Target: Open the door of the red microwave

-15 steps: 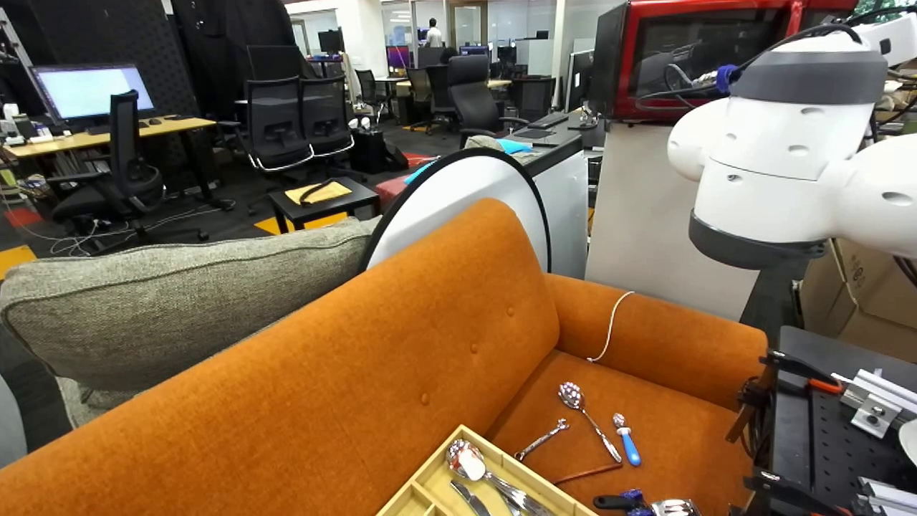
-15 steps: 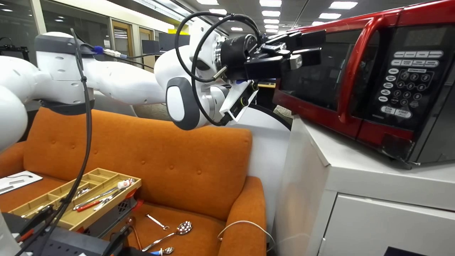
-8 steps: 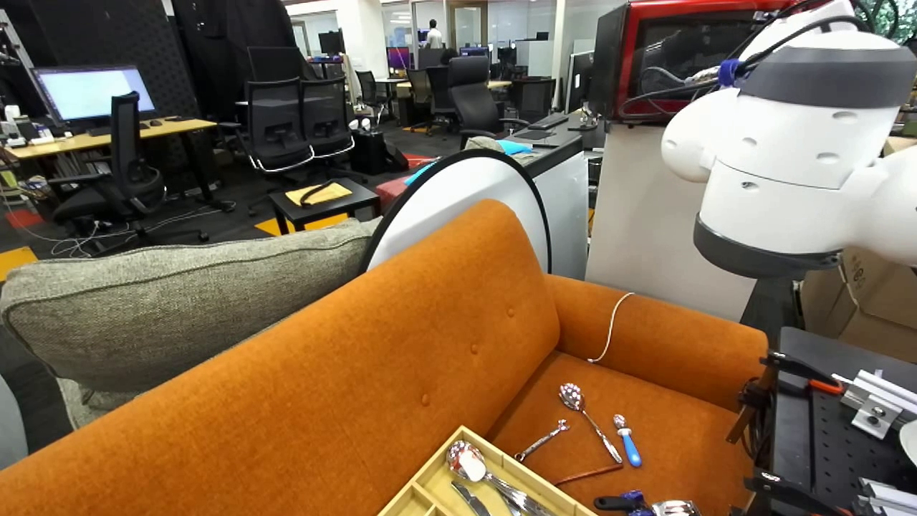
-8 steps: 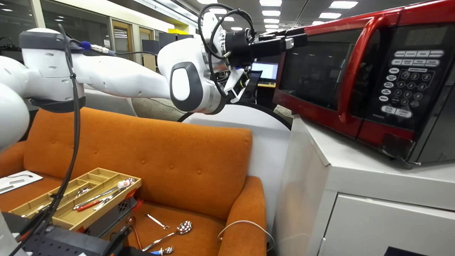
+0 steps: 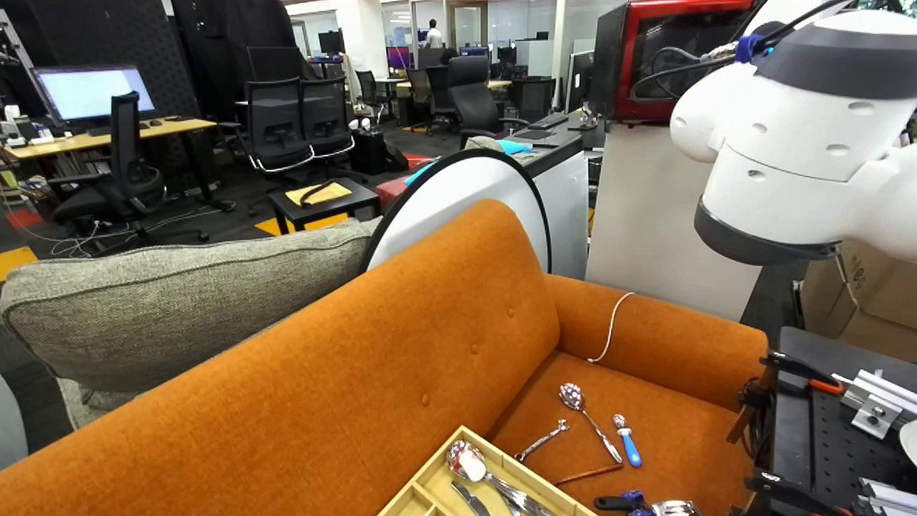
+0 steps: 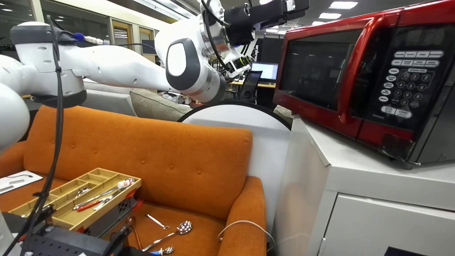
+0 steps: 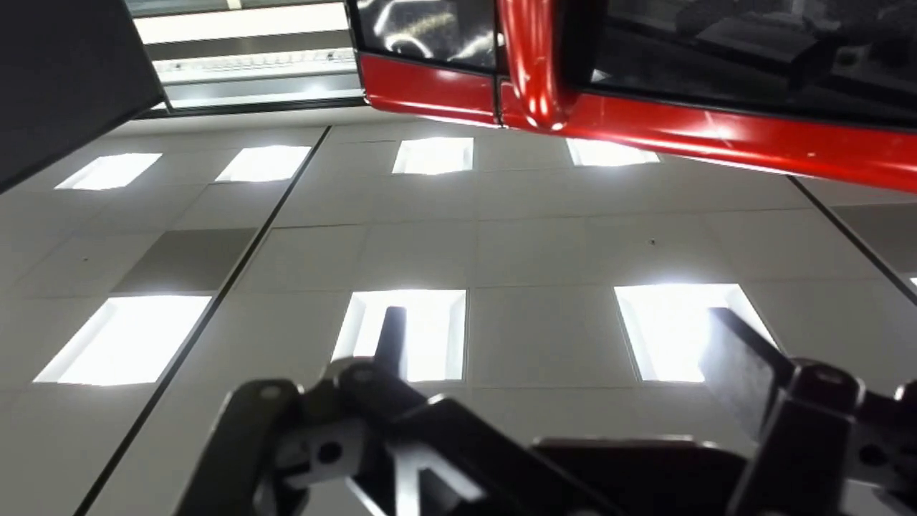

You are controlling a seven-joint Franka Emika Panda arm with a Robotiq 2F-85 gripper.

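The red microwave (image 6: 376, 129) stands on a white pedestal. Its door (image 6: 312, 67), a red frame with a dark window, lies flush and shut, with a curved red handle (image 6: 350, 74). The door also shows partly in an exterior view (image 5: 666, 43), behind the arm. In the wrist view the door (image 7: 716, 132) and handle (image 7: 534, 57) are at the upper edge. My gripper (image 6: 298, 6) is above the door's upper left edge, apart from it, tilted upward and partly cut off by the frame. In the wrist view my gripper (image 7: 555, 319) is open and empty, with ceiling between its fingers.
The white pedestal (image 6: 305, 185) stands beside the orange sofa (image 6: 160, 149). A wooden tray (image 6: 103, 174) holds cutlery; loose utensils lie on the seat. A round white panel (image 6: 234, 115) stands behind the sofa. Cables hang along the arm.
My gripper has risen from in front of the door's window to above its top edge and has tilted upward. The arm's white links have shifted too. The microwave and its door have not moved.
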